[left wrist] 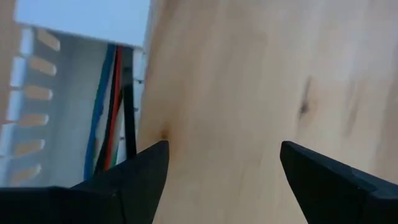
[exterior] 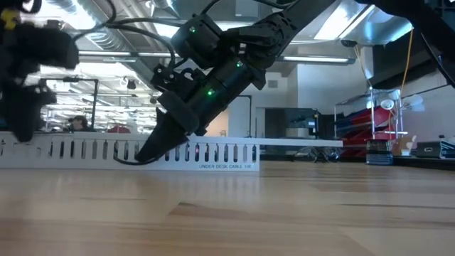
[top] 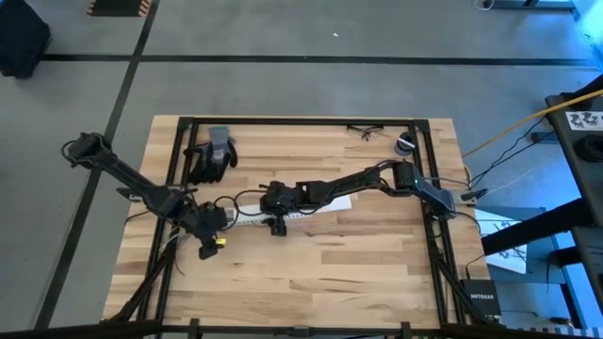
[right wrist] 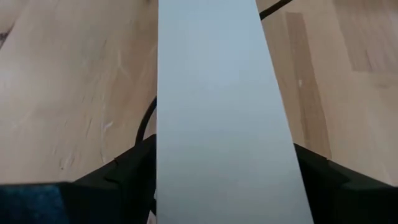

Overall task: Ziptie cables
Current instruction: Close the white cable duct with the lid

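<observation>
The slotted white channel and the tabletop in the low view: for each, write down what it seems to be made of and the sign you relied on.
The channel looks like matte white moulded plastic: even slots, printed lettering. The tabletop looks like pale wood with a smooth sheen: visible grain and joined boards.

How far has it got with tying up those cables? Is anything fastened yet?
Early, it seems. Done: the coloured cables already lie inside the white channel. In hand: the right gripper is down at that channel, and the left gripper hovers open over bare wood beside it. Left: no ziptie shows around the cables in any view, so the tying itself remains.
</observation>
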Available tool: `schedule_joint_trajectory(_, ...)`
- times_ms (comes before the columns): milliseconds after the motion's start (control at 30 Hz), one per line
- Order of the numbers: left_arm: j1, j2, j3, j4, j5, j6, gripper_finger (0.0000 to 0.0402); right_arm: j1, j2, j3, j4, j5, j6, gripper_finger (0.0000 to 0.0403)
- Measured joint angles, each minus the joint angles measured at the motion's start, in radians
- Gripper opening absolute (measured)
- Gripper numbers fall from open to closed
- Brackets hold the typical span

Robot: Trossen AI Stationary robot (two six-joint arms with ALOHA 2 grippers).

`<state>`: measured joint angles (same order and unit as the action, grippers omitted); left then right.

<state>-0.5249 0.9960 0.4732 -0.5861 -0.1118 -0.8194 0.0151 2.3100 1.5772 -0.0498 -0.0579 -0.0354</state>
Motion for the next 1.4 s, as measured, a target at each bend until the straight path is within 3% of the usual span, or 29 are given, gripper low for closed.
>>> schedule_joint_trajectory(133,-0.001,-0.029,0.079,-0.087,-0.089,0.015,0.0301,0.001,0.000,0.000,-0.002,-0.006,-0.018,0.0275)
schedule_joint_trajectory(300,0.007,-0.045,0.094,-0.148,-0.219,0.080,0.0301,0.002,0.000,0.000,-0.001,-0.011,-0.019,0.0275)
schedule_joint_trajectory(433,0.015,-0.045,0.068,-0.135,-0.224,0.098,0.0301,0.002,0.000,0.000,-0.002,-0.013,-0.021,0.0275)
schedule_joint_trajectory(667,0.009,-0.045,-0.078,0.045,-0.181,0.059,0.0301,0.003,-0.001,0.000,-0.003,-0.013,-0.022,0.0275)
schedule_joint_trajectory(867,-0.004,-0.045,-0.117,-0.031,-0.174,-0.019,0.0301,0.003,-0.001,0.000,-0.004,-0.013,-0.026,0.0275)
schedule_joint_trajectory(1133,-0.004,-0.046,0.064,-0.123,-0.139,-0.002,0.0301,0.003,-0.002,-0.001,-0.004,-0.014,-0.030,0.0275)
schedule_joint_trajectory(1400,-0.006,-0.046,0.264,-0.502,0.014,-0.121,0.0301,0.004,-0.002,-0.001,-0.004,-0.014,-0.029,0.0275)
